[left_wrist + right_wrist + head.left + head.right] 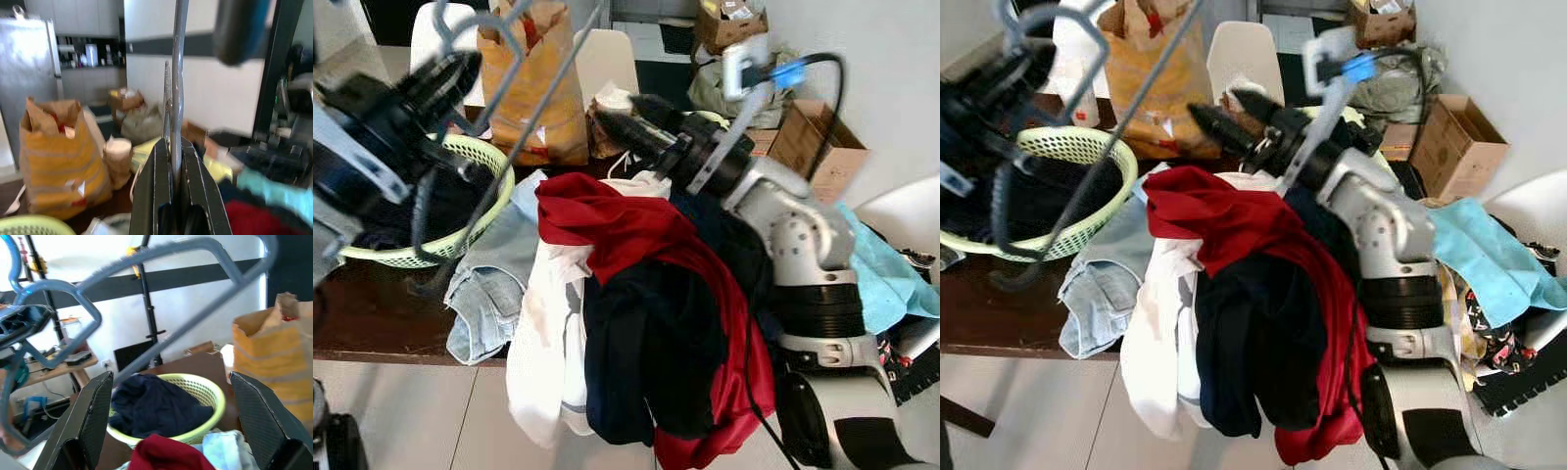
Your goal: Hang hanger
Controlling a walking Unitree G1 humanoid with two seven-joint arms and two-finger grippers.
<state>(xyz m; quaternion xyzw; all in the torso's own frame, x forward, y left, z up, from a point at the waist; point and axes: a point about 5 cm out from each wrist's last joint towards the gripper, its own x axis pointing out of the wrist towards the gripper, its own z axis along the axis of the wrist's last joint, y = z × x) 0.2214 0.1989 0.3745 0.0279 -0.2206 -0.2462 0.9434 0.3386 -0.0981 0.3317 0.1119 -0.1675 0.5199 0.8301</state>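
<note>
My left gripper [448,76] is raised at the upper left, shut on a grey-blue hanger [548,96]. The hanger's long bar slants down across the green basket. In the left wrist view the fingers [156,196] pinch the hanger's wavy side tightly. My right gripper [617,110] reaches over the table's middle, pointing left toward the hanger and apart from it. It is open, with fingers [93,421] spread wide. A red garment [626,230], a black one [646,343] and a white one [543,343] drape over the table's edge.
A light green basket [497,162] of dark clothes sits on the dark wooden table [372,313], with jeans [494,284] beside it. A yellow-brown paper bag [533,69] stands behind. At the right are a cardboard box [818,142] and a teal cloth [886,274].
</note>
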